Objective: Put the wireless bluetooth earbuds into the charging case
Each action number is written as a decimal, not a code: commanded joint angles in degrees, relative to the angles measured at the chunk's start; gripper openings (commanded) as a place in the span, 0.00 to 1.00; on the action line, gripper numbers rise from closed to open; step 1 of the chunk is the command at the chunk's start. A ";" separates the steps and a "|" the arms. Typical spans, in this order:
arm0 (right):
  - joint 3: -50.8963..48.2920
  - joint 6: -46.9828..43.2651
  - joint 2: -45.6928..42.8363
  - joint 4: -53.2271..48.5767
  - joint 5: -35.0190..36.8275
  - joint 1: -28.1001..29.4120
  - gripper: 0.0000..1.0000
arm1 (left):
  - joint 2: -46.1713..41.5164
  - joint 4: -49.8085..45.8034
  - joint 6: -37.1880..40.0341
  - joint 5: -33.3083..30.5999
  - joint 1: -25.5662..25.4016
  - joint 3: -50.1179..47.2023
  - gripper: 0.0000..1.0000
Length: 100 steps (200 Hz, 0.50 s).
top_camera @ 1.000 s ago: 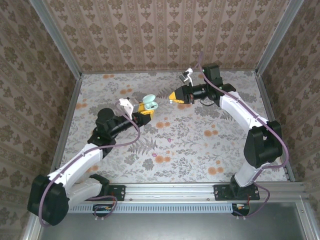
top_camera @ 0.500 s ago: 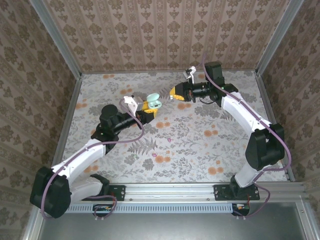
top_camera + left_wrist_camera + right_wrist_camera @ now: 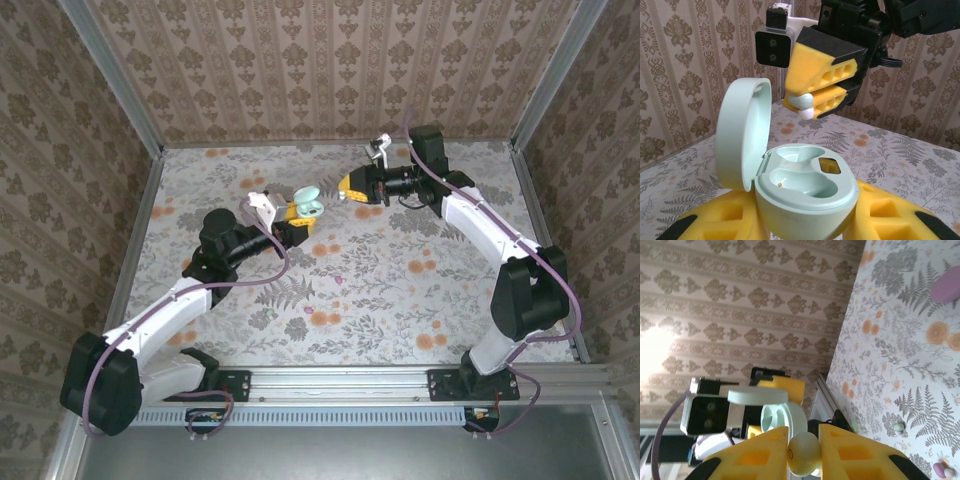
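the left arm (image 3: pixel 165 315) reaches forward from its base, bent at the elbow, with the forearm angled toward the other arm. the left gripper (image 3: pixel 297 214) has its yellow fingers (image 3: pixel 730 212) closed on the open mint case (image 3: pixel 807 187), which sits upright between them. the right arm (image 3: pixel 480 225) arches high, its wrist turned back toward the left. the right gripper (image 3: pixel 350 188) points at the left fingertips but stays apart from them, its fingers (image 3: pixel 835 440) pinched on a pale earbud (image 3: pixel 803 454) at their tips.

Pads (image 3: pixel 832 75) of the right gripper (image 3: pixel 801 106) are hiding only part of a pale earbud (image 3: pixel 805 113). The lower edge is cropping the mint charging case (image 3: pixel 805 200).
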 commanded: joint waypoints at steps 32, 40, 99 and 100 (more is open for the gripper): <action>3.55 -8.17 -1.44 -3.15 -9.35 0.45 0.22 | -0.07 0.61 1.54 4.58 -0.29 2.51 0.32; 3.87 -8.69 -1.36 -3.80 -9.48 0.53 0.22 | -0.09 0.62 1.48 4.83 -0.31 2.45 0.32; 4.99 -16.15 -2.51 -9.05 -10.64 1.22 0.22 | 0.35 -0.26 1.80 7.14 -0.28 3.42 0.32; 5.03 -16.26 -2.50 -9.06 -10.66 1.23 0.22 | 0.36 -0.26 1.81 7.23 -0.30 3.45 0.32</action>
